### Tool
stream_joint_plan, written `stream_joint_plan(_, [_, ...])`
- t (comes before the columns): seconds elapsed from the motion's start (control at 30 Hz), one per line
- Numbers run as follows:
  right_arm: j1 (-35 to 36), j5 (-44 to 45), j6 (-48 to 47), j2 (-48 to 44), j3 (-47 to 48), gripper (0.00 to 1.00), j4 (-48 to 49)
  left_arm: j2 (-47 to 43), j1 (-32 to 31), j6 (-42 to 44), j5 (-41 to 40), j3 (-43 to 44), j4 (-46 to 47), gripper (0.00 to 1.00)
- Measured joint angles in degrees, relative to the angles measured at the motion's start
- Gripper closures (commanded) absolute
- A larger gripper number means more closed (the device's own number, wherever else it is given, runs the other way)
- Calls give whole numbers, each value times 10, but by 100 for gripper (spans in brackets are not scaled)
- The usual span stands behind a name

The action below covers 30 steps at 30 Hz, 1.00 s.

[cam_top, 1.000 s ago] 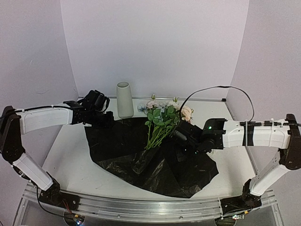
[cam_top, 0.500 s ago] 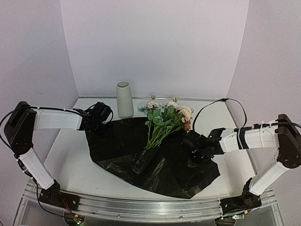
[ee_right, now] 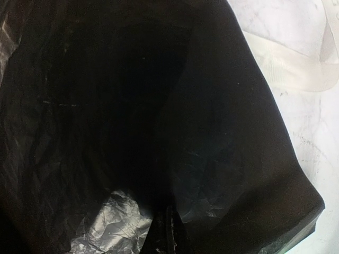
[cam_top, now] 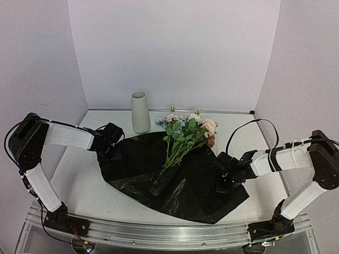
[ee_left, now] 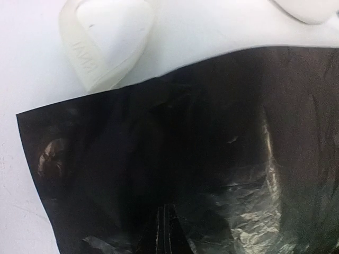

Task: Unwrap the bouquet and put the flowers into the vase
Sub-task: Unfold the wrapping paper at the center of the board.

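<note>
Here both jaws pinch the black sheet [cam_top: 140, 161] — left edge, right edge (flowers [cam_top: 183, 135] lying between).

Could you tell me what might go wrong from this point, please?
1. The left gripper and right gripper seem shut on opposite edges of the black sheet while the flowers lie on it; pulling could drag or scatter the stems.
2. The vase stands close by the sheet's far left edge, so a tugged sheet or the left arm might tip it.
</note>
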Motion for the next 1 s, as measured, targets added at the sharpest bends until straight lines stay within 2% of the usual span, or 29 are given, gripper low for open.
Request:
stream_joint_plan(0.4, [-29, -3, 59, -32, -30, 100, 12, 15, 27, -44, -41, -32, 3, 98])
stream_joint_plan(0.6, [-32, 26, 66, -57, -25, 100, -47, 7, 29, -37, -52, -32, -5, 87])
stream_joint_plan(0.73, [-32, 46, 45, -79, 12, 100, -76, -23, 28, -13, -36, -18, -15, 84])
stream_joint_plan(0.83, [-32, 57, 12, -85, 56, 100, -79, -42, 25, 3, -20, 15, -17, 85])
stream_joint_plan(1.0, [-34, 62, -50, -70, 126, 100, -69, -52, 14, 33, 25, 80, -12, 98])
